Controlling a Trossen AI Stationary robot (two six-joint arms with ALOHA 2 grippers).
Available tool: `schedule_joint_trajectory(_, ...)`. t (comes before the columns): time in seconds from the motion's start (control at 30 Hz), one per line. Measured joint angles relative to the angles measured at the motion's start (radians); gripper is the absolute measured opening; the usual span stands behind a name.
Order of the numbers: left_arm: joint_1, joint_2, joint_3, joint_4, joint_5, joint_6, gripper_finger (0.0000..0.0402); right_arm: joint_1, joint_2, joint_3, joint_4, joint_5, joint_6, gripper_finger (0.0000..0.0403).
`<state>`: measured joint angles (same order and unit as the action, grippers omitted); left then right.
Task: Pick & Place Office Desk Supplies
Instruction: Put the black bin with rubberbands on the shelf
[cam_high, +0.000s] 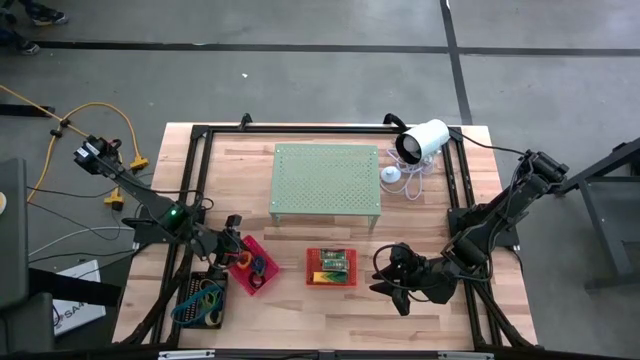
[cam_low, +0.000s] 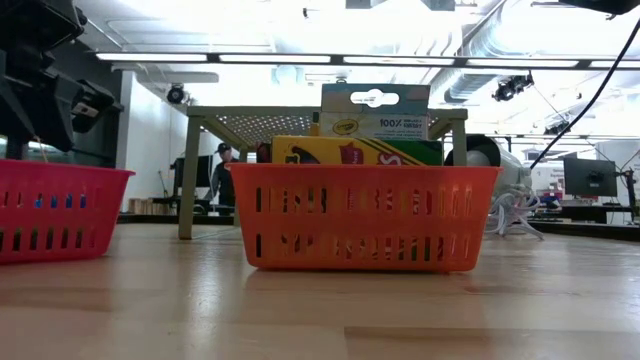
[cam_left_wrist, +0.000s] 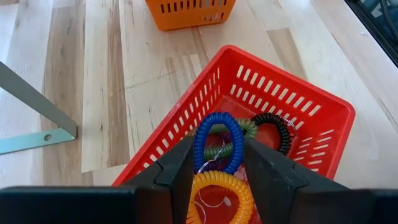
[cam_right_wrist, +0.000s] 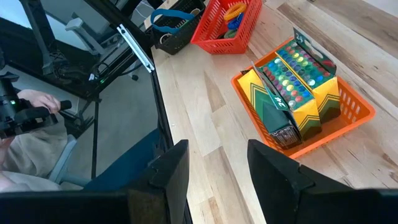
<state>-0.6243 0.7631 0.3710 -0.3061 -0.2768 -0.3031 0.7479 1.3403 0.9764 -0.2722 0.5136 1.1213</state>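
Tabletop of pale wood (cam_high: 420, 230) fills my overhead feed, with the pale green perforated stand (cam_high: 326, 178) set at its far middle and a white camera (cam_high: 422, 140) just right of the stand. Nearer me sit three baskets in a row: an orange one (cam_high: 331, 267) at centre, a red one (cam_high: 252, 264) to its left, and a black one (cam_high: 203, 298) nearest the left corner.

My left gripper (cam_left_wrist: 216, 163) hangs directly over the red basket, fingers partly open and holding nothing. Between those fingers I see coiled rings lying inside the basket: a blue ring (cam_left_wrist: 217, 142), an orange ring (cam_left_wrist: 219, 194) just nearer the wrist, a green one (cam_left_wrist: 225, 149) partly under the blue, and a black one (cam_left_wrist: 272, 130) beside them toward the far wall. None touches the fingers as far as I can tell.

My right gripper (cam_right_wrist: 211, 165) waits above bare wood right of the orange basket, fingers parted with nothing between them. From its wrist I see crayon boxes (cam_right_wrist: 289, 87) standing packed in that orange basket. The black basket holds blue and green loops (cam_high: 205, 299); I cannot make them out individually. Beyond the table's edge, a person's hand (cam_right_wrist: 34, 107) shows in the right wrist feed.
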Motion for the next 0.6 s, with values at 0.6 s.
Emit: schedule_joint_trajectory(0.6, 0.000, -0.049, 0.000, 0.041, -0.132, -0.001, 0.0134, 0.000, 0.000, 0.000, 0.000, 0.000, 0.000, 0.0151)
